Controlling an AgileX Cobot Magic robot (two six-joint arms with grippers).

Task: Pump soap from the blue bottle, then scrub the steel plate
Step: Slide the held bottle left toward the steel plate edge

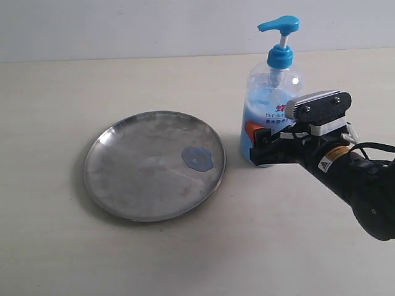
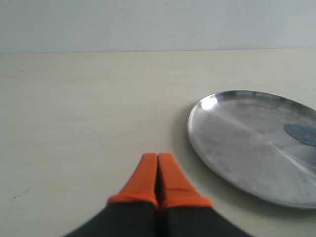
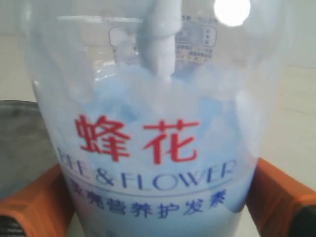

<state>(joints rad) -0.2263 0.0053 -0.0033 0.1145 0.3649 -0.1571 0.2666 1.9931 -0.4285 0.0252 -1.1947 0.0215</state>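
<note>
Pale tabletop (image 1: pixel 185 259) against a bare white wall sets the scene for a wash-up job. The plate (image 1: pixel 123 185) lies flat left of centre, a flat blue-grey scrubbing pad (image 1: pixel 197 158) sitting on its right side, near the rim closest to the bottle (image 1: pixel 268 98). The bottle stands upright just beside the plate, its spout pointing toward the plate, which would put a squirt on the table just short of the rim. The pump head (image 1: pixel 281 26) is up and nothing touches it. The right end effector (image 3: pixel 158 197) has the bottle's lower body between its orange fingers (image 3: pixel 279 190), one on each side and set wide, close against the clear walls below the red characters on the label (image 3: pixel 143 148). Whether they press on the plastic or merely flank it cannot be told. Low on the body is a sensible place to hold, likely to steady the tall bottle or shift it closer to the plate. The left end effector (image 2: pixel 158 163) is closed with nothing between its fingers, low over bare tabletop near the plate's far side, well apart from the bottle. With no soap down yet, pumping looks still to come and scrubbing not yet begun.
</note>
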